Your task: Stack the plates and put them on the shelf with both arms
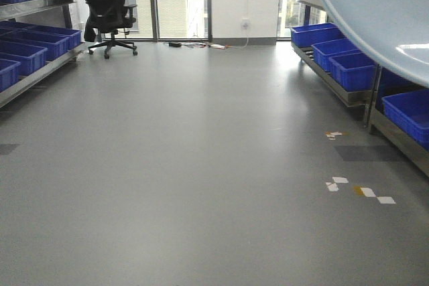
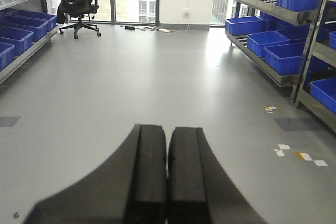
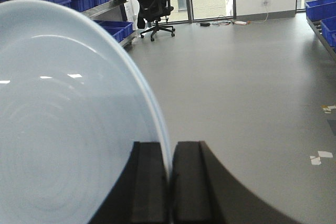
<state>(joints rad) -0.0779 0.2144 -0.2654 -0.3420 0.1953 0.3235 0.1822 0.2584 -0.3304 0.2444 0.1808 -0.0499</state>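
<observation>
A pale bluish-white plate (image 3: 63, 119) fills the left of the right wrist view, held on edge. My right gripper (image 3: 170, 153) is shut on its rim, the thin edge pinched between the two black fingers. The same plate (image 1: 375, 11) covers the top right corner of the front view. My left gripper (image 2: 168, 145) is shut with nothing between its fingers and points over bare grey floor. Steel shelf racks (image 1: 349, 98) line the right side of the room, their tiers (image 2: 268, 8) also showing in the left wrist view. Neither gripper shows in the front view.
Blue crates (image 1: 352, 68) fill the racks on the right and blue crates (image 1: 30, 48) fill another rack on the left. A black office chair (image 1: 107, 8) stands by the far windows. Cables (image 1: 201, 45) lie at the far wall. Tape scraps (image 1: 358, 190) mark the floor.
</observation>
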